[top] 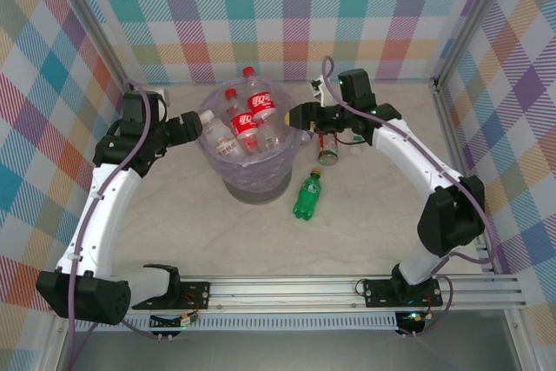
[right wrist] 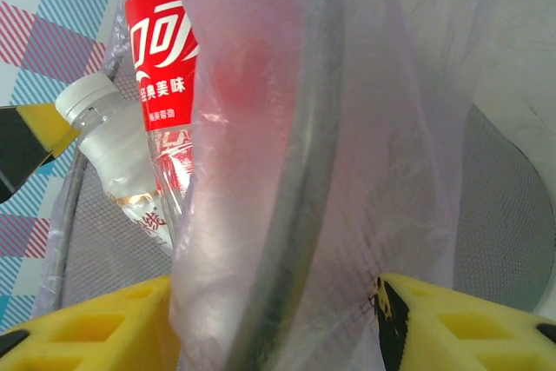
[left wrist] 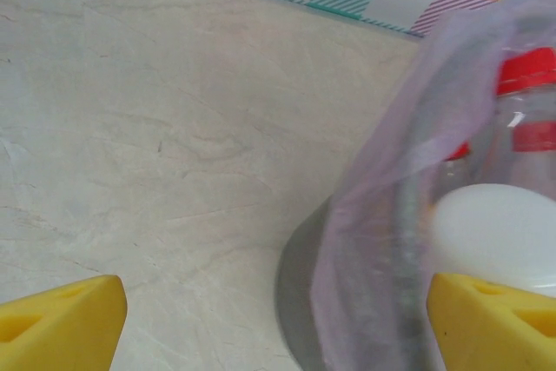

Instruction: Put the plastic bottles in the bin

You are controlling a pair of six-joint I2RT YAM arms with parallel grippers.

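- Two arms (top: 95, 215) stand at the near edge of the counter (top: 174, 223), one on each side, both bent in toward the middle;
- one green bottle (top: 307, 195) lies on its side on the counter, just in front and to the right of the bin, cap pointing away; nothing grips it;
- the bin (top: 252, 182) stands mid-counter with a lavender bag (top: 208, 149) folded over its rim; several bottles (top: 259, 106) are packed inside, upright or leaning, red caps and red labels uppermost, clear ones beside them;
- another small bottle (top: 327, 147) lies on the counter just right of the bin, under the right arm, seen end-on and hard to make out;
- the left gripper (top: 201, 125) is at the bin's left rim; in its wrist view the jaws are spread wide and hold nothing; the bin's grey wall (left wrist: 300, 301) and bag rise close by the right finger;
- the right gripper (top: 297, 115) is at the bin's right rim; in its wrist view the jaws are released and straddle the bag-covered rim (right wrist: 304, 171), one finger inside and one outside, with the bag filling the gap and no bottle between; a red-labelled bottle (right wrist: 161, 49) and a white-capped bottle (right wrist: 104, 128) stand within;
- a checked wall (top: 295, 15) closes the far side.
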